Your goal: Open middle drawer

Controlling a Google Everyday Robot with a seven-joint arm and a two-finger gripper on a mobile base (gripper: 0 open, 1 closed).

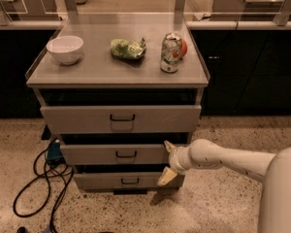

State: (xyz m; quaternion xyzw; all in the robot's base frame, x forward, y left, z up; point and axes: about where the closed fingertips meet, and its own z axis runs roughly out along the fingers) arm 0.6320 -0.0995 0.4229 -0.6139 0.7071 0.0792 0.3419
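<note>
We saw the middle drawer (92, 155) as the second of three stacked fronts in the desk (94, 68), below the top drawer (77, 119) and above the bottom drawer (99, 181). Its front was low, wide, grey-beige and plain, with a small black loop handle (126, 154) at its centre. A dark gap ran above it, under the taller top front. We could not tell whether it was pulled out at all.

The tool (163, 162) sat at the drawer's right end, well right of the handle, on a pale arm (223, 158) reaching in from the right. Its two fingers were apart: the upper tip near the drawer's top edge, the lower one down by the bottom drawer's front. Nothing was between them that we could make out.

On the desk we noted a white bowl (65, 49) at left, a green bag (128, 48) in the middle and a can (170, 52) at right. A black cable (37, 184) lay on the floor at left.
</note>
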